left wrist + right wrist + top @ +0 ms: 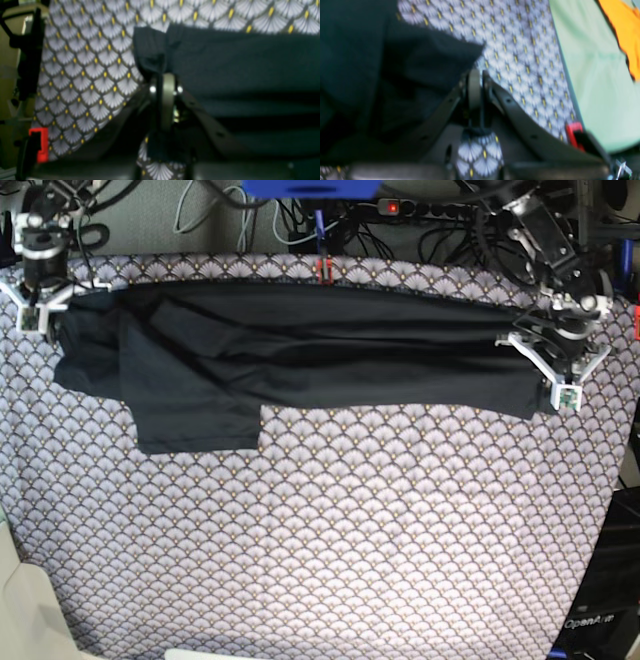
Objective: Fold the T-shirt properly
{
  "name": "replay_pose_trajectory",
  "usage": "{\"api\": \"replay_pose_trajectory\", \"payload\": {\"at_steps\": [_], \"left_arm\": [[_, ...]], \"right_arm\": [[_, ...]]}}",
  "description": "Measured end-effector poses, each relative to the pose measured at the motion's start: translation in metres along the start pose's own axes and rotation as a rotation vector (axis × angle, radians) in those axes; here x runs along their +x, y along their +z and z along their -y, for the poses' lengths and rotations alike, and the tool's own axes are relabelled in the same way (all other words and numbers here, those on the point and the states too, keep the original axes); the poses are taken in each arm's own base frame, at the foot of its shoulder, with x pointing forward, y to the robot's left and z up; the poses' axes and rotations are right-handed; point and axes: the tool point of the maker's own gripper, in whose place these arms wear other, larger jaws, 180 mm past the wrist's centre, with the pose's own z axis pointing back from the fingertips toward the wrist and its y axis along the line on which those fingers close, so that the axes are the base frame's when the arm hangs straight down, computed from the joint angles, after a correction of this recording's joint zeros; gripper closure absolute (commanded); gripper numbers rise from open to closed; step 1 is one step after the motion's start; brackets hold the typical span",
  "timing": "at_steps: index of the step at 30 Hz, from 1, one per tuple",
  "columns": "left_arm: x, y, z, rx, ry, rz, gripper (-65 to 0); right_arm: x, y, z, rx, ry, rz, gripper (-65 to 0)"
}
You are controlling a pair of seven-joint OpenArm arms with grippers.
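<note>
Both grippers clamped the T-shirt at the tablecloth's far edge.
Left gripper (556,362) pinched the black T-shirt (300,350) near the far right corner, right gripper (42,298) near the far left; cloth stretched between them over the scalloped tablecloth (330,540). No readable writing.

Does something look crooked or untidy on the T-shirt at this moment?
Yes. The T-shirt is stretched in a long band between both grippers, but one sleeve hangs out below the band toward the base view's left, lying flat on the tablecloth. The band also shows long wrinkles, so the fold looks uneven.
</note>
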Motion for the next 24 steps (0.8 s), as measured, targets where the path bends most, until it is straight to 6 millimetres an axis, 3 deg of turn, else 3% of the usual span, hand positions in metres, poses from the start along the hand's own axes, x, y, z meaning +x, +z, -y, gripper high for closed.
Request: {"api": "replay_pose_trajectory", "payload": {"at_steps": [7,14,19,24], "left_arm": [[-0.006,0.002,0.003,-0.009,-0.005,-0.007,0.0],[-0.011,-0.003,0.007,-0.024,0.006,-0.019,0.0],[-0.010,-0.004,0.008,-0.026,0.008,-0.018,0.0],[-0.007,-0.005,0.008,-0.026,0.008,-0.013,0.0]], "right_arm": [[0.005,0.001,0.006,-0.020,-0.008,0.027,0.0],[0.006,0.000,-0.001,-0.011,-0.019,0.028,0.0],[0.020,-0.014,0.000,-0.030,-0.007,0.037,-11.7],[0.016,-0.030,0.004,-0.061,-0.017,-0.103,-20.0]]}}
